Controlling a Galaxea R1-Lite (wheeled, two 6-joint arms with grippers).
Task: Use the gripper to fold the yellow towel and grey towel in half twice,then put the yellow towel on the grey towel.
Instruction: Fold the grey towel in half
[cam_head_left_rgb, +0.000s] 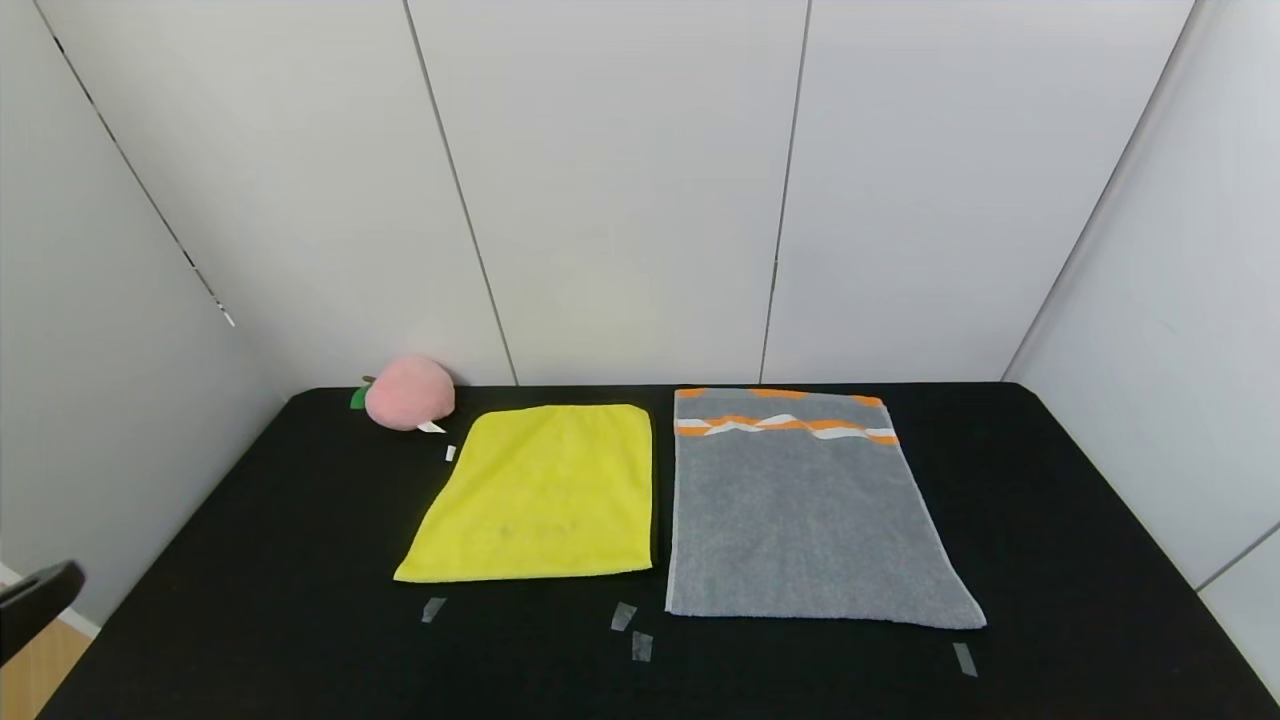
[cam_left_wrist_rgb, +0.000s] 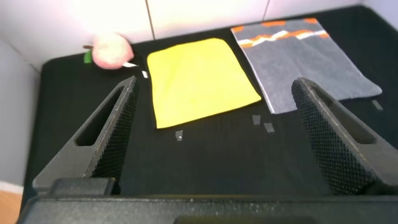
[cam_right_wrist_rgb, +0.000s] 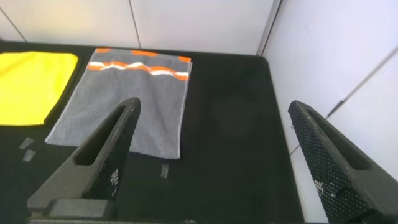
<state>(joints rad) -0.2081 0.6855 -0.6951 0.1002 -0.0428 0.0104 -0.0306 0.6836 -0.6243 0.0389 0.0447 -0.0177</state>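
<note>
The yellow towel (cam_head_left_rgb: 540, 495) lies flat and unfolded on the black table (cam_head_left_rgb: 250, 560), left of centre. The grey towel (cam_head_left_rgb: 800, 510) lies flat and unfolded right beside it, with its orange and white bands at the far end. Both also show in the left wrist view, the yellow towel (cam_left_wrist_rgb: 199, 78) and the grey towel (cam_left_wrist_rgb: 305, 59). My left gripper (cam_left_wrist_rgb: 214, 87) is open and empty, held above the table's near left side; a dark part of it shows at the head view's lower left edge (cam_head_left_rgb: 35, 600). My right gripper (cam_right_wrist_rgb: 214, 106) is open and empty, above the near right of the grey towel (cam_right_wrist_rgb: 124, 99).
A pink plush peach (cam_head_left_rgb: 410, 392) sits at the table's far left, near the yellow towel's far corner. Small tape marks (cam_head_left_rgb: 623, 616) lie on the table in front of both towels. White walls close in the back and sides.
</note>
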